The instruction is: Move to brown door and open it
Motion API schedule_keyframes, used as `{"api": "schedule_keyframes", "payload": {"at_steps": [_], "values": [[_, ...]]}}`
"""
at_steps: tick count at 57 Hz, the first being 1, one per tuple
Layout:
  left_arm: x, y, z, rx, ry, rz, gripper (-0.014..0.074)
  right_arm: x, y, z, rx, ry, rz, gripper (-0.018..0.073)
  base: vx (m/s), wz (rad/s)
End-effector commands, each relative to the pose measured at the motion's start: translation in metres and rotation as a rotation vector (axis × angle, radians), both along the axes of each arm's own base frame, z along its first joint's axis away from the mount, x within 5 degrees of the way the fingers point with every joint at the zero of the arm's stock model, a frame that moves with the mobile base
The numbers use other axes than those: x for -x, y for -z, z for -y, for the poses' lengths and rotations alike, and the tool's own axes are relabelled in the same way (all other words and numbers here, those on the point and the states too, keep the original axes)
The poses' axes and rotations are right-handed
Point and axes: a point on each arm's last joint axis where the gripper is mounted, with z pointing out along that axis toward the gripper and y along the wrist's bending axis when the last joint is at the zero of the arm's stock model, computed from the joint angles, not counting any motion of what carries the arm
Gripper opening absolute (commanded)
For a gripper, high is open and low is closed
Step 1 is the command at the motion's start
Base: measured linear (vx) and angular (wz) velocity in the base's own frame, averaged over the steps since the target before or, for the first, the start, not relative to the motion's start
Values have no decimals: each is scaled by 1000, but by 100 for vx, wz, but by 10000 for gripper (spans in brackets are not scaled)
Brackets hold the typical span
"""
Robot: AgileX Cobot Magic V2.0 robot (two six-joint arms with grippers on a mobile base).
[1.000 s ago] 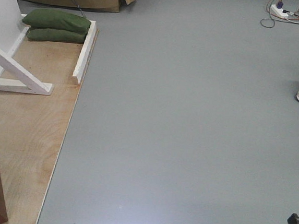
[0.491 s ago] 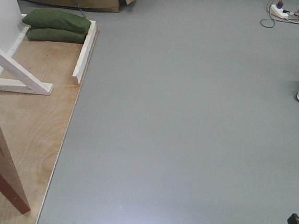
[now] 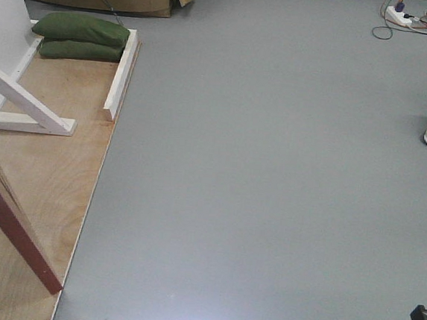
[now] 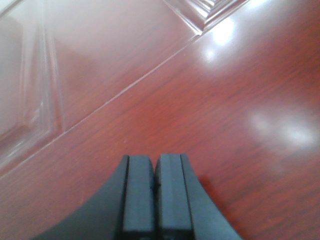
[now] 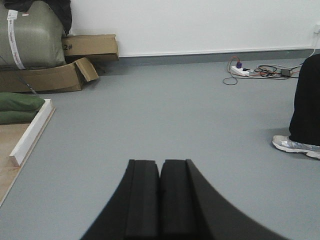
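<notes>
At near left, the brown door slanted over the plywood. The left gripper faced its panel, fingers pressed together; the right gripper, likewise closed, hung over grey floor.

You're in a robot test lab or bare workshop room, not a home. Plain grey floor, blank white wall. The brown door is a mock-up standing on a plywood platform, with a white timber brace and green sandbags on the platform's far end. Cardboard boxes and a wrapped bundle are stacked against the wall. A power strip with loose cables lies on the floor, and a bystander's shoe shows nearby.
</notes>
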Motion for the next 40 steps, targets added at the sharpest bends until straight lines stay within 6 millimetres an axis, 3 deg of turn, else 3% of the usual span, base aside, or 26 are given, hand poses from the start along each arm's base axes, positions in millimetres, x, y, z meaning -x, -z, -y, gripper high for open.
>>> {"api": "schedule_keyframes", "payload": {"at_steps": [1, 32, 40], "values": [[6, -23, 21, -8, 30, 83, -3, -1, -6, 0, 12, 2, 87, 0, 0, 0], [-24, -15, 71, 11, 192, 67, -3, -1, -6, 0, 12, 2, 87, 0, 0, 0], [-26, -14, 75, 11, 214, 57, -3, -1, -6, 0, 12, 2, 87, 0, 0, 0]]}}
